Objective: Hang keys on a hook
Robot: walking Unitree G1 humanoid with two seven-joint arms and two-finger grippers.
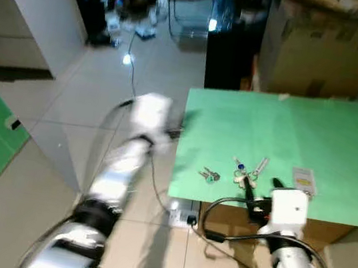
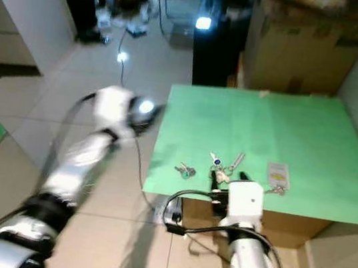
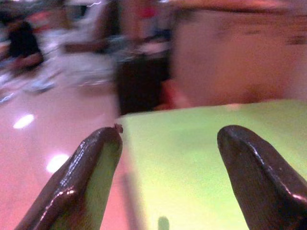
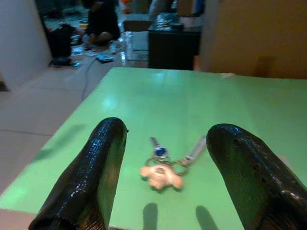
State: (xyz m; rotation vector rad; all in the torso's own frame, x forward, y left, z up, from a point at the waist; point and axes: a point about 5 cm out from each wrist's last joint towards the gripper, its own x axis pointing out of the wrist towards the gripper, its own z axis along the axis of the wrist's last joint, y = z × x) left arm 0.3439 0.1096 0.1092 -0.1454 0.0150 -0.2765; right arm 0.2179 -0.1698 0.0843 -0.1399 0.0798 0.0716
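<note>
Left arm is raised over the tiled floor (image 1: 67, 117), off the left edge of the green surface (image 1: 314, 134). Head views blur it; its left tool (image 3: 168, 158) is seen from the wrist camera with fingers (image 3: 91, 177) spread wide, nothing between them, aimed at the surface's far-left corner.

On the surface, near the front edge, left to right:
- small key pair (image 1: 210, 175) with a green tag, lying alone, left of the main bunch
- keys (image 1: 246, 173), a bunch on a ring with a blue-headed key, a pale fob and a silvery piece angled up-right
- flat pale card-like item (image 1: 303, 180) with a yellow mark, right of the bunch; a small ring lies at its lower edge, detail too fine to tell

Right tool (image 4: 165, 167) sits at the front edge of the surface, fingers (image 4: 91, 177) wide apart and empty. In the right wrist view the keys lie flat on the surface just ahead of the fingertips, roughly centred in the gap, not touching either finger. In the head views the tool's white housing is just below and right of the bunch.

Behind the surface: cardboard box (image 1: 320, 47), and a black cabinet (image 1: 232, 47) to its left.
</note>
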